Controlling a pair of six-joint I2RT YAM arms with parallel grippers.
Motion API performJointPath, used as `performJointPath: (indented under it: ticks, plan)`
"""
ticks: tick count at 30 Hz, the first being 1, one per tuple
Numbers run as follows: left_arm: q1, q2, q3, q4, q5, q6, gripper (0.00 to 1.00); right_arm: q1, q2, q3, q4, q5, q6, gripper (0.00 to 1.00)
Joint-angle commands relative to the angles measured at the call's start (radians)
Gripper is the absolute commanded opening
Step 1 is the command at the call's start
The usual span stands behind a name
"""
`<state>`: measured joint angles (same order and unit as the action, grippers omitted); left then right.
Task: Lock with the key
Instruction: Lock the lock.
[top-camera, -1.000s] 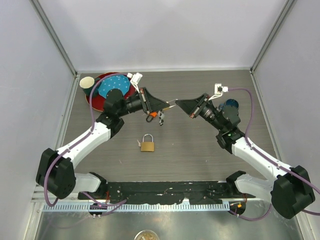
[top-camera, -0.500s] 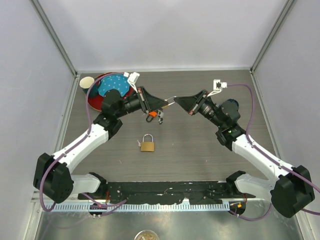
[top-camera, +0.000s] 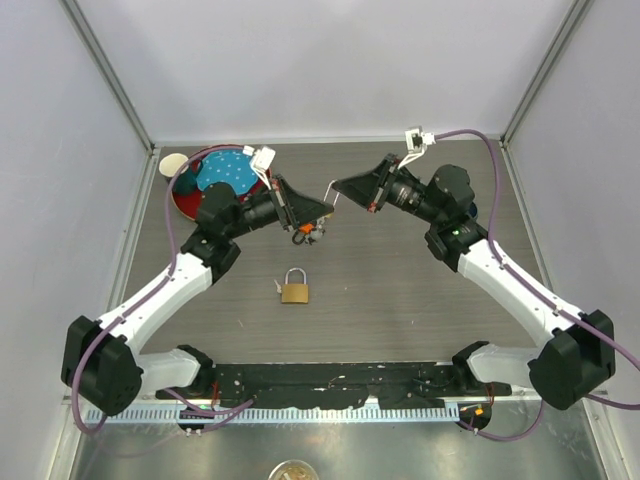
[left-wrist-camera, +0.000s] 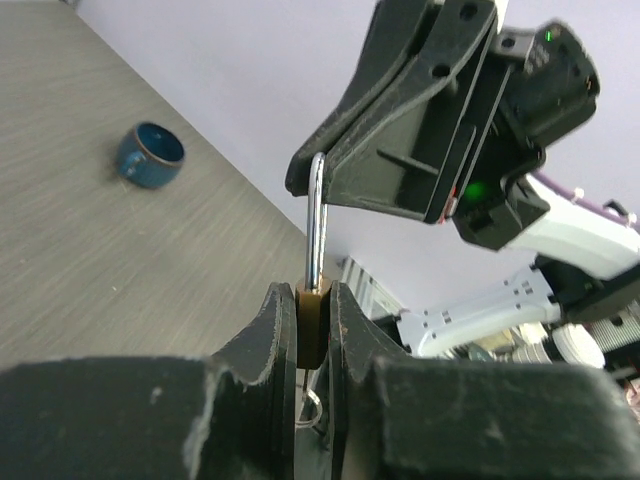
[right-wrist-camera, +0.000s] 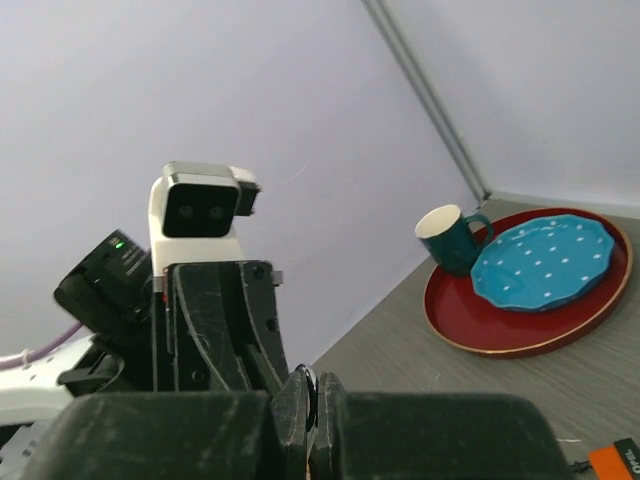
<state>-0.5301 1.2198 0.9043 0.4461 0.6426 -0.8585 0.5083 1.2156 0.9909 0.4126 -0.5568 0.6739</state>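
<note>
A brass padlock with a steel loop (top-camera: 294, 289) lies flat on the grey wood-grain table (top-camera: 380, 300), nearest the bases. Beyond it, in mid-air, the left gripper (left-wrist-camera: 312, 303) is clenched on a second small brass padlock body (left-wrist-camera: 312, 330). The right gripper (right-wrist-camera: 311, 383) pinches that lock's silver shackle (left-wrist-camera: 316, 220). What looks like an orange-tagged key bunch (top-camera: 305, 234) lies on the table beneath. Farthest back sits a round red tray (right-wrist-camera: 500, 335).

Left wrist view: the fingers (left-wrist-camera: 272, 335) of the left gripper (left-wrist-camera: 312, 298) cover the padlock (left-wrist-camera: 312, 325) body except one narrow brass edge. The shackle (left-wrist-camera: 314, 225) top shows at the right gripper's edge. Right wrist view: the orange tag (right-wrist-camera: 615, 462) is cut off at the bottom right corner. Top view: the key bunch (top-camera: 312, 232) is too small to resolve; key insertion cannot be determined.
</note>
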Motion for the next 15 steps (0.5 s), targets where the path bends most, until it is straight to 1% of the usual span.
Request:
performJointPath:
  ticks: [1, 6, 8, 10, 13, 14, 15]
  plan:
    - [-0.071, 0.072, -0.012, -0.037, 0.107, 0.039, 0.02, 0.088, 0.047, 0.094, 0.038, -0.29, 0.039, 0.02]
    - [-0.071, 0.098, -0.008, -0.017, 0.12, 0.027, 0.0, 0.088, 0.071, 0.098, 0.098, -0.307, 0.084, 0.01]
    - [-0.071, 0.096, -0.013, 0.0, 0.106, 0.026, 0.0, 0.088, 0.07, 0.092, 0.109, -0.316, 0.092, 0.01]
    - [-0.071, 0.086, -0.012, -0.016, 0.083, 0.041, 0.0, 0.087, 0.058, 0.08, 0.106, -0.31, 0.081, 0.02]
    - [-0.071, 0.069, -0.004, -0.052, 0.052, 0.067, 0.0, 0.079, 0.041, 0.072, 0.06, -0.293, 0.038, 0.09]
    - [-0.071, 0.064, -0.001, -0.061, 0.043, 0.073, 0.0, 0.075, 0.029, 0.071, 0.031, -0.289, 0.024, 0.17]
    - [-0.071, 0.058, 0.002, -0.069, 0.042, 0.079, 0.0, 0.072, 0.024, 0.071, 0.017, -0.281, 0.012, 0.2]
